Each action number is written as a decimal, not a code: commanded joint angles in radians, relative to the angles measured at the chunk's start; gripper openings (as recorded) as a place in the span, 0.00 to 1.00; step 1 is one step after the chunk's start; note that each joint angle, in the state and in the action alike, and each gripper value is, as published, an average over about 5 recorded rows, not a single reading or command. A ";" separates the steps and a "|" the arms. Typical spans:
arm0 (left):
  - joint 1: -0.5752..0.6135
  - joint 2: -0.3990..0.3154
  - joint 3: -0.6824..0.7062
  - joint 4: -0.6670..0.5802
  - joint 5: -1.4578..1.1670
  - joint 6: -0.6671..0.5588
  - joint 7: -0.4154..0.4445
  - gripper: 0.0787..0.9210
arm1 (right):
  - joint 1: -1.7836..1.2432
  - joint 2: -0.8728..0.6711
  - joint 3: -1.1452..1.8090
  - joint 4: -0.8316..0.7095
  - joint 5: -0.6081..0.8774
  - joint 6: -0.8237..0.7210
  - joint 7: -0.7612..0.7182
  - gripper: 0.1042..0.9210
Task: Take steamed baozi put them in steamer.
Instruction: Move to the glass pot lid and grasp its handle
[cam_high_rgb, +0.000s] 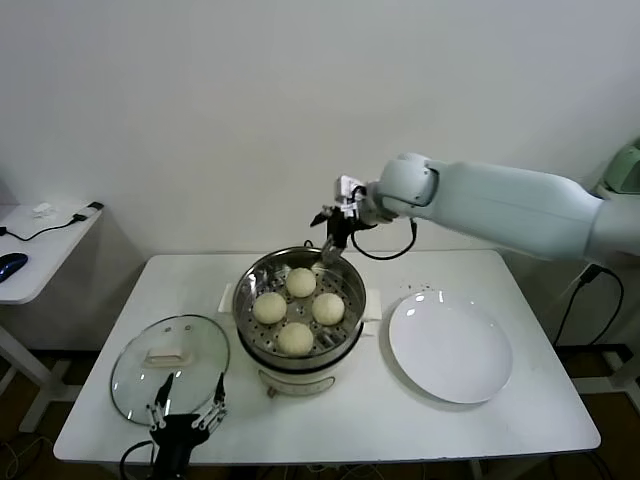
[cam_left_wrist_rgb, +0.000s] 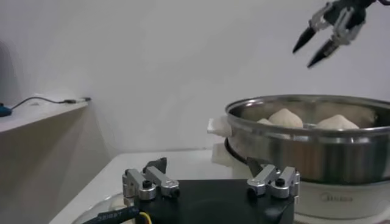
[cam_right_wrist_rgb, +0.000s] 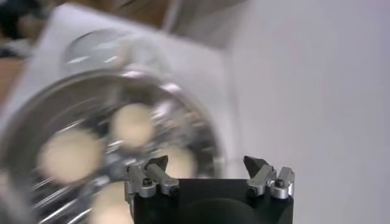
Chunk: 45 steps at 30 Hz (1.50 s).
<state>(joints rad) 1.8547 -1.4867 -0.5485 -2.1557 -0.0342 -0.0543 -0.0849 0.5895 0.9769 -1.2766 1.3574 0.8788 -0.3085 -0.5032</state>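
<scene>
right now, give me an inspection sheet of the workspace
surface: white table, no spills seen
job's things: four steamed baozi all lie in the steamer
clutter: glass lid flat on the table left of the steamer; white plate bare, to its right
grippers: right hand open, holding nothing, above the steamer's far rim; left hand open, well above the lid's near edge
cables: black cable looped under the right wrist; another on the side table
surroundings: plain white wall
</scene>
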 joint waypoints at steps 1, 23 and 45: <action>0.004 -0.001 0.001 -0.002 -0.013 -0.004 -0.002 0.88 | -0.585 -0.384 0.696 0.198 -0.067 0.024 0.513 0.88; -0.088 0.108 -0.051 0.093 -0.022 -0.067 0.026 0.88 | -1.918 0.062 1.888 0.263 -0.493 0.472 0.469 0.88; -0.143 0.156 -0.084 0.247 0.421 -0.228 -0.232 0.88 | -2.062 0.318 1.866 0.291 -0.623 0.528 0.472 0.88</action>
<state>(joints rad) 1.7058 -1.3227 -0.6427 -1.9296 0.3465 -0.2489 -0.2841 -1.3983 1.2044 0.5404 1.6197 0.3387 0.2273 -0.0643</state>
